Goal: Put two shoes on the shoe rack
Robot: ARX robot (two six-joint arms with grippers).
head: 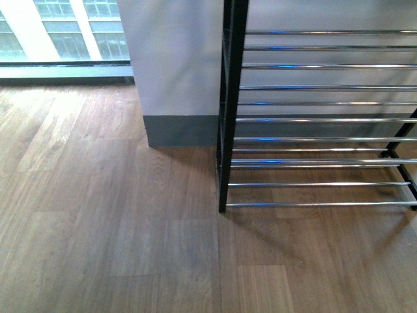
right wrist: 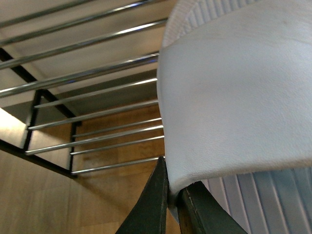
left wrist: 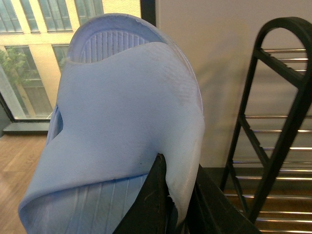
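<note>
While neither arm shows in the front view, you see the shoe rack standing on the wooden floor against the white wall. Its black side frame is just beside the wall's corner, and its chrome rods run off toward the right. A window sits beyond the floor's far left edge.

In the left wrist view, your left hand is clamped on the strap edge of a pale blue slide. It is held clear of the floor with its ribbed footbed showing, and the rack's rounded side frame stands near it.

In the right wrist view, your right hand pinches the strap of a second slide. The rack's rods and the floor lie behind it.
</note>
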